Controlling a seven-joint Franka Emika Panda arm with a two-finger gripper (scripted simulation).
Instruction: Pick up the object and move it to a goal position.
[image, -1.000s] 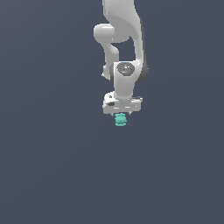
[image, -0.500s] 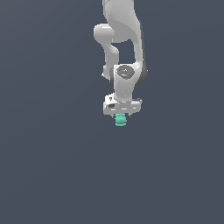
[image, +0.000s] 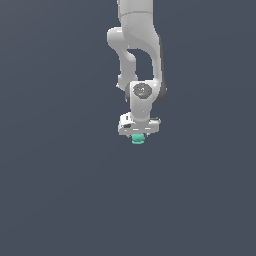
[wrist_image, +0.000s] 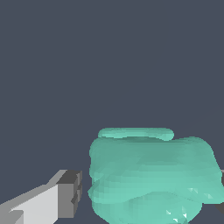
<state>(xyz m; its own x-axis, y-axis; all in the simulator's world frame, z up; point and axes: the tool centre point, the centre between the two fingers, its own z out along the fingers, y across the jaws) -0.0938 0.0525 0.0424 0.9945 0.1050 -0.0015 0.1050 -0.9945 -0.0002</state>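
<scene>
One pincer (image: 137, 136) is open around the object (image: 137, 140), background plain.

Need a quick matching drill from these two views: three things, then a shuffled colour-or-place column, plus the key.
Things:
1. object
2. pincer
3. finger pad

Descriptions:
A. white body at the low end of the arm in the exterior view
B. teal-green, lumpy, with ridged bands
C. grey block on a white finger, just beside the teal item in the wrist view

Pairs: 1-B, 2-A, 3-C
</scene>
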